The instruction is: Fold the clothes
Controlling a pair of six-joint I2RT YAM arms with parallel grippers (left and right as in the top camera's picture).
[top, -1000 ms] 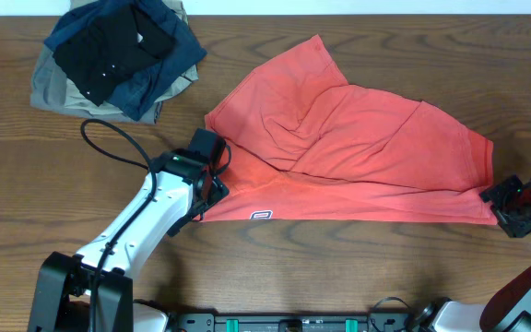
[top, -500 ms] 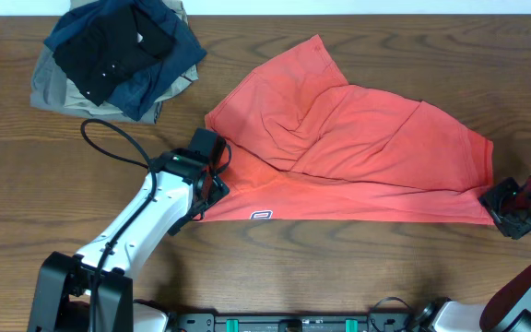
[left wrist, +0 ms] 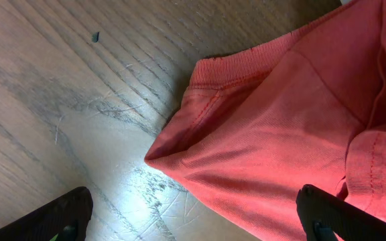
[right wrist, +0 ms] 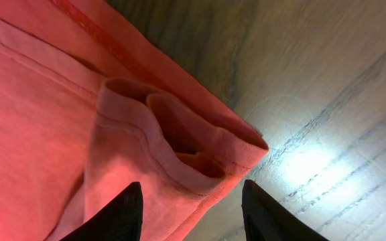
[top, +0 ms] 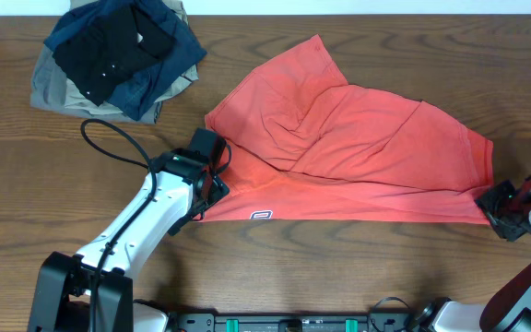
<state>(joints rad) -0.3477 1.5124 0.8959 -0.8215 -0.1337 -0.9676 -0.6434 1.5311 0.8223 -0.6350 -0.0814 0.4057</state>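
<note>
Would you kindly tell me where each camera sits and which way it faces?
Overhead: fixed above the table, facing straight down on the T-shirt; both arms show, left end effector and right end effector at its near corners.
Left wrist: on the left arm, facing down at a hemmed shirt corner; its two fingertips show, wide apart.
Right wrist: on the right arm, facing down at the other corner; its fingertips flank it.
Shared: every view shows the T-shirt on the wooden table.
</note>
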